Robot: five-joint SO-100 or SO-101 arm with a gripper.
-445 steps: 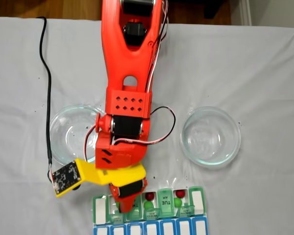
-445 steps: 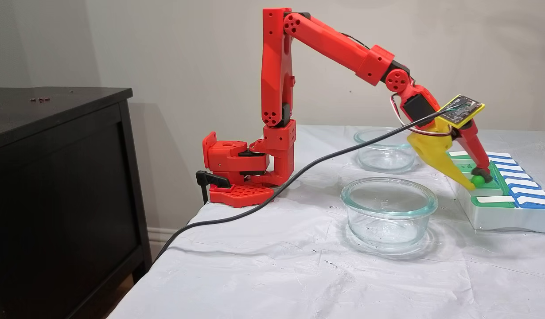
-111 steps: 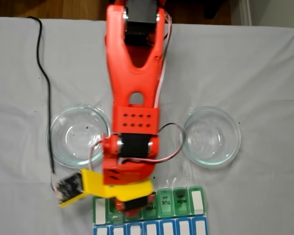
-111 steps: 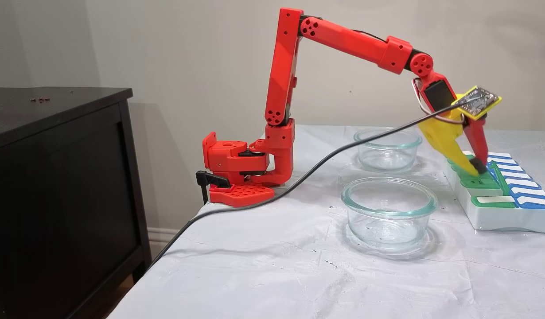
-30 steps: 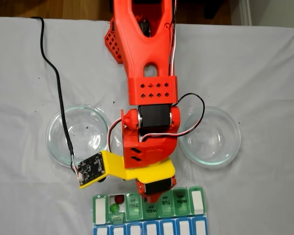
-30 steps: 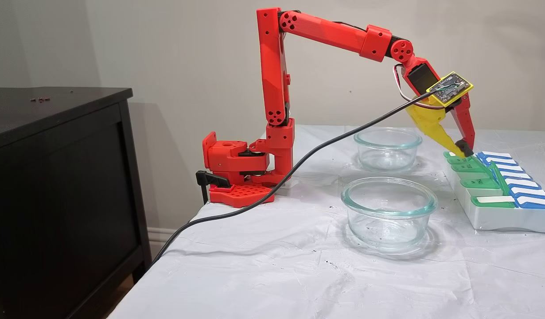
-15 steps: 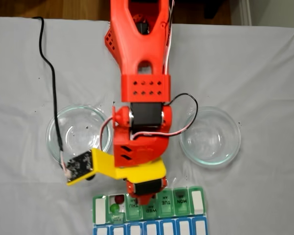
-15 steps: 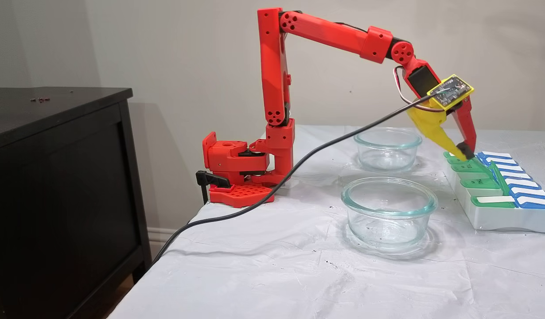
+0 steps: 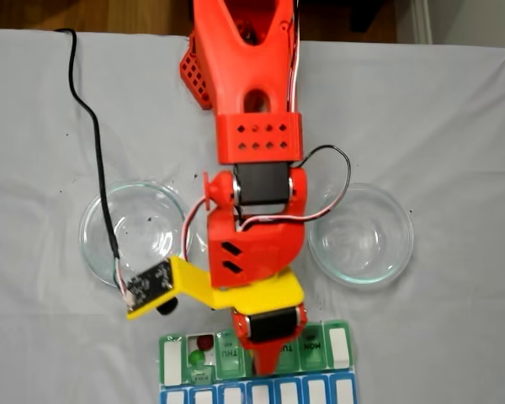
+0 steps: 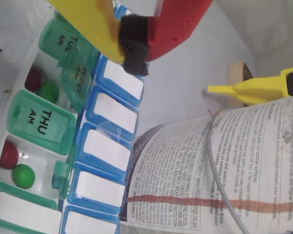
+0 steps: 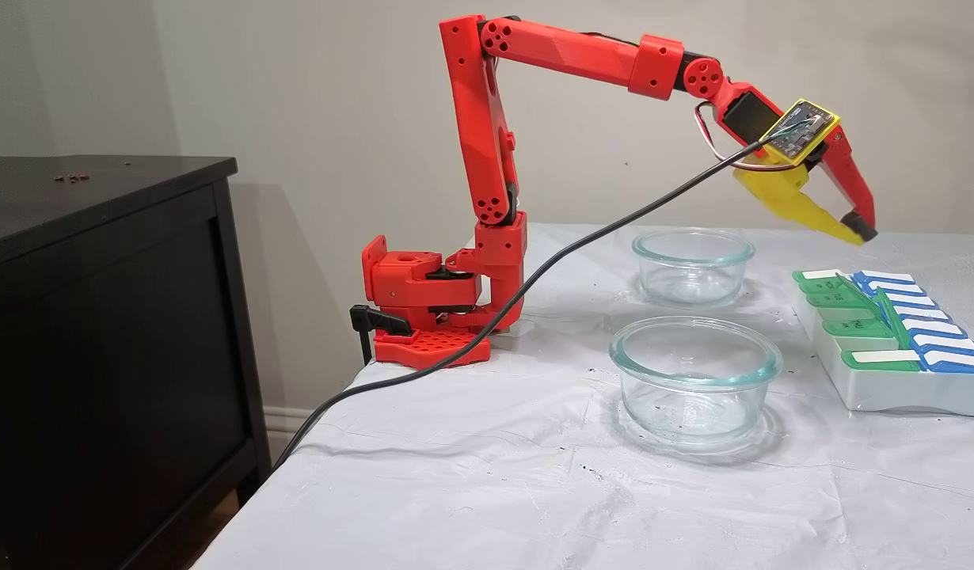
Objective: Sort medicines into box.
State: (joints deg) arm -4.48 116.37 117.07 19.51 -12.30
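Clenched on nothing, my gripper [image 11: 861, 233] hangs in the air above the middle of the box [image 11: 883, 388]; from the wrist camera I see the yellow finger and the red finger pressed together on their black foam pad [image 10: 133, 48], with no ball between them.

From the wrist view I can make out the medicines in two open green compartments: a dark red ball [image 10: 33, 78] beside a green ball [image 10: 49, 91] in one, and another dark red ball [image 10: 9, 154] next to another green ball [image 10: 23, 175] in the compartment past the closed THU lid [image 10: 41, 124]. In the fixed view from above I see a red and a green ball in one open compartment near the left end of the organizer [image 9: 199, 350], while the arm covers part of the green row. The blue row of lids [image 10: 110, 146] runs alongside the green row and looks shut.

Further out, two clear glass dishes [image 9: 135, 231] [image 9: 361, 233] stand on the white cloth, one on each side of the arm in the top-down view. A black cable [image 11: 534, 277] trails from the wrist board down off the table edge. A can with a printed label stands beside the box in the wrist view.
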